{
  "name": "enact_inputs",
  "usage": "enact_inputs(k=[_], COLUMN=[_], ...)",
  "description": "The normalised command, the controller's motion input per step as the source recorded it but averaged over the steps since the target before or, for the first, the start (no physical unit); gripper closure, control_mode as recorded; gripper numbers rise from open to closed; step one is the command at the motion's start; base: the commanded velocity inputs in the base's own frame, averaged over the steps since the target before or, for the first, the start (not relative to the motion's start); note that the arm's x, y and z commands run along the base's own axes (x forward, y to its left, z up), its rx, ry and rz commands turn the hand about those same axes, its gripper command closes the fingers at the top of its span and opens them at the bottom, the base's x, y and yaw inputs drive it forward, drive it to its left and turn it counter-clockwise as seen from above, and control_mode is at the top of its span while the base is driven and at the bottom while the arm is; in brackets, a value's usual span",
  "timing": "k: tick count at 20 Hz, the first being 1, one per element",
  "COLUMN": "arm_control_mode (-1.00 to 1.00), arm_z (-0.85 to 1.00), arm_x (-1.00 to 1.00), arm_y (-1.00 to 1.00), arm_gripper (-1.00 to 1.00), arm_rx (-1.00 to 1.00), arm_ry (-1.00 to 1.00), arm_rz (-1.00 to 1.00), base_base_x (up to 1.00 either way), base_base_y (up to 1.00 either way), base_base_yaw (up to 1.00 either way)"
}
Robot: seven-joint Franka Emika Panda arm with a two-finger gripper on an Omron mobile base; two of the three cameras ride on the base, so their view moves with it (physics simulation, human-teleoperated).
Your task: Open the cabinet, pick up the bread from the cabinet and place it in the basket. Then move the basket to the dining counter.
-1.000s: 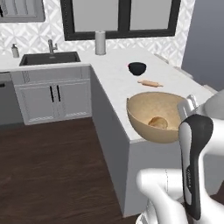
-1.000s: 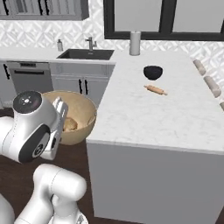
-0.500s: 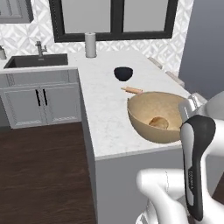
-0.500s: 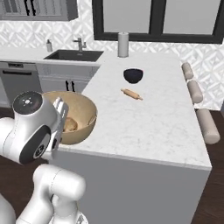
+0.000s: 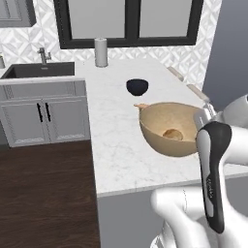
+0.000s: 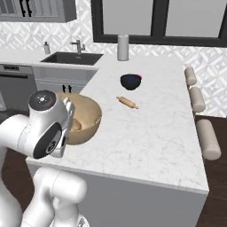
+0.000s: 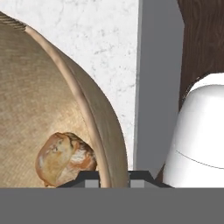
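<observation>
1. Dark wood flooring (image 5: 43, 193) lies beside the long white marble-topped dining counter (image 5: 116, 160) with plain grey sides, which runs away from the robot toward a dark-framed window.
2. Nearest, the two-finger gripper (image 7: 113, 177) is closed tight on the rim of the wide round tan basket (image 5: 169, 128); in the hand view one dark finger tip sits on each side of the basket wall.
3. Seen from both base views, the basket sits over the near end of the dining counter, close to its front edge; whether it rests on the marble or is held just above it I cannot tell.
4. A small round golden-brown bread roll (image 7: 65, 158) lies in the bottom of the basket.
5. On the rim side away from the arm, the end of the rolling pin shows from behind the basket in the left base view.
6. Beyond the basket a light wooden rolling pin (image 6: 127, 102) lies flat on the marble.
7. Further on stands a small black bowl (image 6: 131, 81), apart from the rolling pin.
8. At the far end a white paper-towel roll (image 6: 123, 47) stands upright near the window.
9. A dark sink (image 6: 73, 58) with a metal tap (image 6: 78, 45) is set in the side worktop.
</observation>
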Motion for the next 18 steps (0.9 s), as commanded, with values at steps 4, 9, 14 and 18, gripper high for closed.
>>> enact_inputs(k=[4,9,14,18], arm_control_mode=[-1.0,-1.0,-1.0,-1.0], arm_z=[-0.42,-0.53,-0.44,-0.57], arm_x=[1.0,1.0,1.0,0.98], arm_y=[-0.39,-0.28,-0.04,-0.01], arm_gripper=[1.0,1.0,1.0,1.0], arm_rx=[0.07,0.03,0.0,0.0], arm_ry=[0.15,0.11,0.06,0.0], arm_rz=[0.16,0.11,0.0,0.0], base_base_x=[0.0,0.0,0.0,0.0], base_base_y=[0.0,0.0,0.0,0.0], base_base_yaw=[0.0,0.0,0.0,0.0])
